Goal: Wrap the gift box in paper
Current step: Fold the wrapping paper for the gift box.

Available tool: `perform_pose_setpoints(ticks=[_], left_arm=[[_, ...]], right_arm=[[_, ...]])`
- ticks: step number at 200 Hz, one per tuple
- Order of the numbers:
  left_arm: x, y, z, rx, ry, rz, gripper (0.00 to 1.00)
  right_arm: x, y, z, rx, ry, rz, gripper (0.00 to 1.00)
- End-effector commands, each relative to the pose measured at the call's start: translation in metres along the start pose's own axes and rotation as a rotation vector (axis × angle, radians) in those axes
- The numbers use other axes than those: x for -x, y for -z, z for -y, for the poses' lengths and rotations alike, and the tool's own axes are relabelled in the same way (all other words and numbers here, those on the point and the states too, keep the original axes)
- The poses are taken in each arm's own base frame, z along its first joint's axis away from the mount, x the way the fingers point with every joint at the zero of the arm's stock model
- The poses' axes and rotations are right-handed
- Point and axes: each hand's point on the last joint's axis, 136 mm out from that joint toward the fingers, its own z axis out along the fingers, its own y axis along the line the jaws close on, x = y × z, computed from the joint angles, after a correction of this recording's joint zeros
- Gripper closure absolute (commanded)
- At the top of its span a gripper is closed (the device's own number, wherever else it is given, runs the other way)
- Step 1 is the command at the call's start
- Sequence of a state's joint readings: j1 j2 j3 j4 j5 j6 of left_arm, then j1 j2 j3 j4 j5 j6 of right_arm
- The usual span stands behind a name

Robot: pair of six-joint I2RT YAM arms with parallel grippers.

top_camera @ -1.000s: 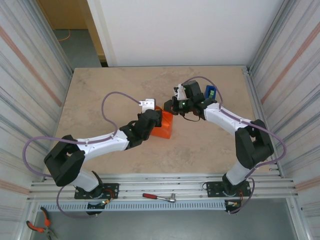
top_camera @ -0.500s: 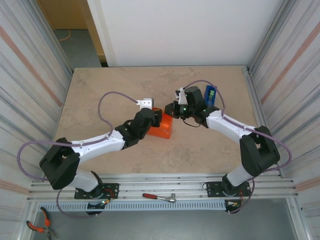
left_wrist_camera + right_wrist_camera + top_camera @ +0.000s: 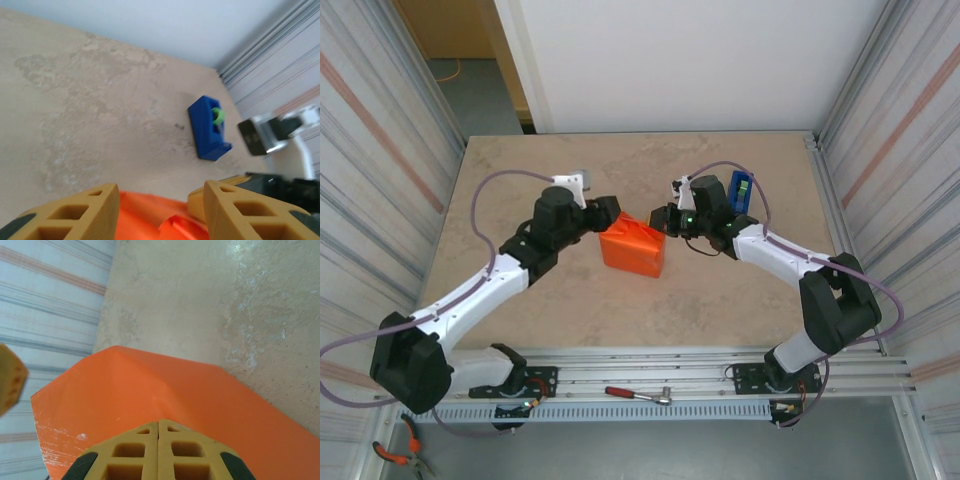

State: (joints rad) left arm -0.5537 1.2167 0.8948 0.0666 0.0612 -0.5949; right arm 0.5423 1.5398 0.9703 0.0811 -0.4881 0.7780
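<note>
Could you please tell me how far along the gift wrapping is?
Done: the bright orange paper sheet is folded into a closed parcel. In hand: the right gripper, shut, sits over its edge; the left gripper hangs open beside it. Left: probably taping, with the blue tape dispenser.

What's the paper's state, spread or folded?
Folded: the orange paper stands up as a boxy parcel with creased ridges, not a flat sheet.

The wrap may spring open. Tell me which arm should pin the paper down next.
Right, probably. The right gripper is shut, with its tips seemingly against the paper. The left gripper is open and sits off to the left of it.
</note>
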Motion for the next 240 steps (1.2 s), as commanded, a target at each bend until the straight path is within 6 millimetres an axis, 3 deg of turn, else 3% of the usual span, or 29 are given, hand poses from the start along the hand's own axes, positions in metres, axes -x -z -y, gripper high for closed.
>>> perform_pose_setpoints(ticks=[1,51,87,116,173,240], left_arm=[[0.022,0.007,0.013,-0.080,0.017,-0.003,0.51],[0.035,-0.038,-0.016,-0.127,-0.016,-0.163,0.57],[0.024,-0.071,-0.017,-0.189,-0.119,-0.351,0.74],[0.010,-0.086,-0.009,-0.282,-0.144,-0.486,0.78],[-0.028,-0.084,0.006,-0.409,-0.148,-0.670,0.82],[-0.043,-0.060,0.022,-0.512,-0.166,-0.753,0.91]], right_arm=[[-0.058,-0.006,0.051,-0.163,-0.112,-0.169,1.00],[-0.061,-0.005,0.053,-0.166,-0.103,-0.170,1.00],[-0.064,-0.003,0.057,-0.177,-0.092,-0.172,1.00],[-0.066,-0.003,0.060,-0.186,-0.093,-0.176,1.00],[-0.066,-0.002,0.061,-0.196,-0.088,-0.176,1.00],[-0.067,-0.002,0.061,-0.197,-0.088,-0.176,1.00]])
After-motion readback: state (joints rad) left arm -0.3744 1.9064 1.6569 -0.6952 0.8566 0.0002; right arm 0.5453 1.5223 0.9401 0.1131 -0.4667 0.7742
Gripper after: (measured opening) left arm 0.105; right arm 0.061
